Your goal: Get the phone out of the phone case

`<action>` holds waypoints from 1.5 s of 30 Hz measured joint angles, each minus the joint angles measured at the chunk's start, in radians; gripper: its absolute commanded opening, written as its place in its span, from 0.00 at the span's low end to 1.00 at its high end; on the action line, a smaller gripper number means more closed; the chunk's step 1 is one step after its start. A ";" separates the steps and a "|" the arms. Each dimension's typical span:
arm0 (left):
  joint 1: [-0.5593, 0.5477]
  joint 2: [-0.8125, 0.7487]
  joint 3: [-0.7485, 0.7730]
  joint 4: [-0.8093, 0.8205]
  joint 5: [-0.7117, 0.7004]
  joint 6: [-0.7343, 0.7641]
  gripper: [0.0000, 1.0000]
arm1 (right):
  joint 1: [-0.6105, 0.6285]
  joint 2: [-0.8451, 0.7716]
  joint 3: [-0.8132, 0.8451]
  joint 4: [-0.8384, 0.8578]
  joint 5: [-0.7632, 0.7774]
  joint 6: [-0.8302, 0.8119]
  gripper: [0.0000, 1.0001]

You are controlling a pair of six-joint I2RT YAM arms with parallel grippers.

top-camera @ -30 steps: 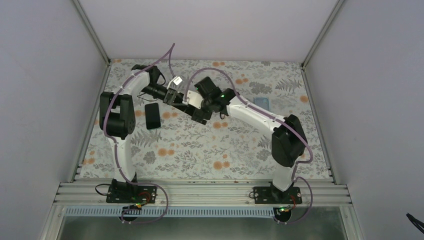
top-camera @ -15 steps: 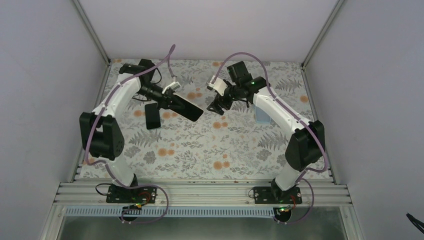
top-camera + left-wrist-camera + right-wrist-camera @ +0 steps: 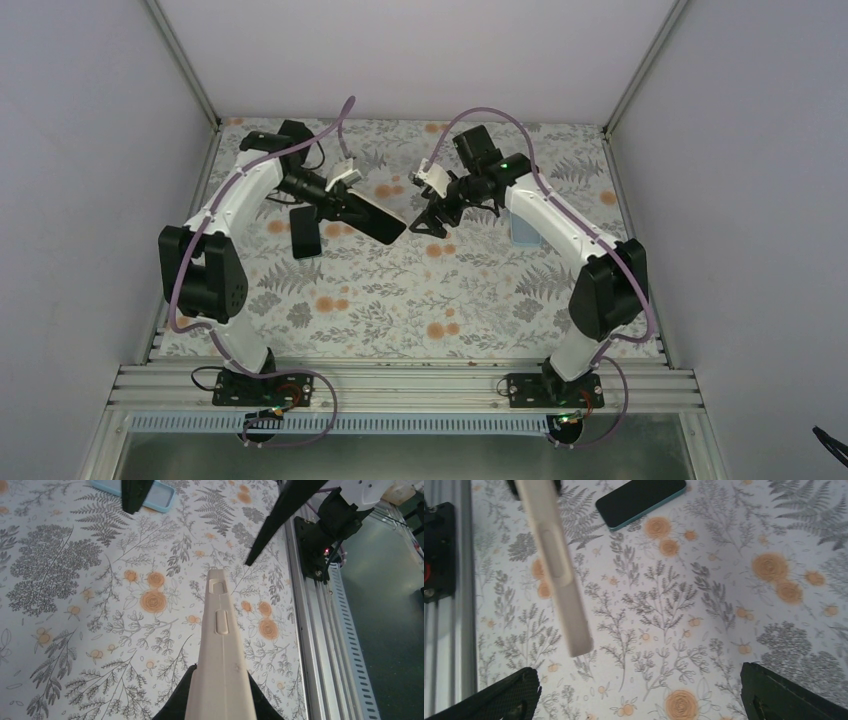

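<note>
Top external view gives us the cream phone case [image 3: 220,630] held off the table [image 3: 400,300], sloping down and pointing toward the middle. The left gripper [image 3: 340,203] is clamped hard on its rear end. From above its upper face reads dark, and we take that to be the phone [image 3: 372,219] seated inside, though neither wrist view shows more than the case's thin edge, with its moulded button covers and a side slot. The right gripper [image 3: 430,215] hangs with its jaws spread wide and nothing between them, just beyond the free end of the case and not touching it. A second phone [image 3: 306,232] with a teal rim lies flat on the table under the left arm, and a blue case [image 3: 162,500] lies further to the right; neither is what we are working on. We judge the case to be light and somewhat flexible at its lip and corners, while the phone will be stiff, slick on the glass and not something to drop from this height. The best purchase looks to be a free corner of the case rim, peeled back off the phone, with the rear grip kept firm so that the whole thing does not pivot or slip.
</note>
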 measured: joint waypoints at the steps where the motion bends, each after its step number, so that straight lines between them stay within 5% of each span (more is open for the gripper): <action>1: 0.000 0.000 -0.006 0.012 -0.005 -0.007 0.02 | 0.000 0.002 0.000 -0.009 -0.011 -0.005 0.97; 45: -0.001 0.008 0.041 0.014 -0.040 0.024 0.02 | -0.005 0.113 0.104 -0.024 0.026 0.006 0.87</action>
